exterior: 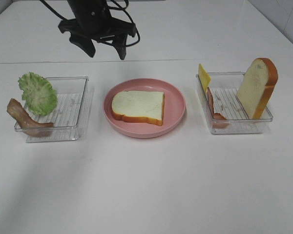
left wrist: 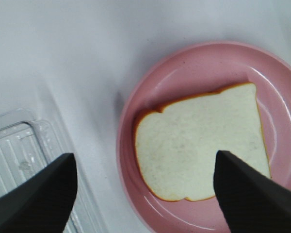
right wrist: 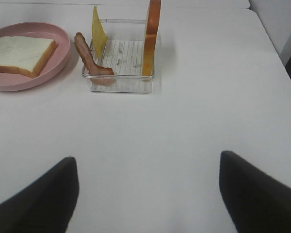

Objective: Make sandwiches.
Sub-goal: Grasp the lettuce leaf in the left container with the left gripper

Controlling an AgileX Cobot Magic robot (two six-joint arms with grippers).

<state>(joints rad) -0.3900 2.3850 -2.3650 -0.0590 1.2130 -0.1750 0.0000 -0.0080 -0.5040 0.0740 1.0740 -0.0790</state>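
Observation:
One white bread slice (exterior: 136, 106) with an orange-brown crust lies flat on the round pink plate (exterior: 178, 105). My left gripper (exterior: 105, 51) is open and empty, hovering above and behind the plate. In the left wrist view its fingers (left wrist: 39, 194) straddle the slice (left wrist: 199, 150) from above, well clear of it. A second bread slice (exterior: 256, 87) stands upright in the right tray (exterior: 227, 102), with a yellow cheese slice (exterior: 204, 77) and a bacon strip (exterior: 212, 105). Lettuce (exterior: 37, 92) and another bacon strip (exterior: 24, 117) lean on the left tray (exterior: 71, 97). My right gripper (right wrist: 148, 194) is open and empty, well above the table, in front of the right tray (right wrist: 121, 82).
The white table carries the two clear trays on either side of the plate. The left wrist view shows a corner of the left tray (left wrist: 19, 150) beside the plate (left wrist: 184, 73). The white tabletop goes on beyond a seam at the back.

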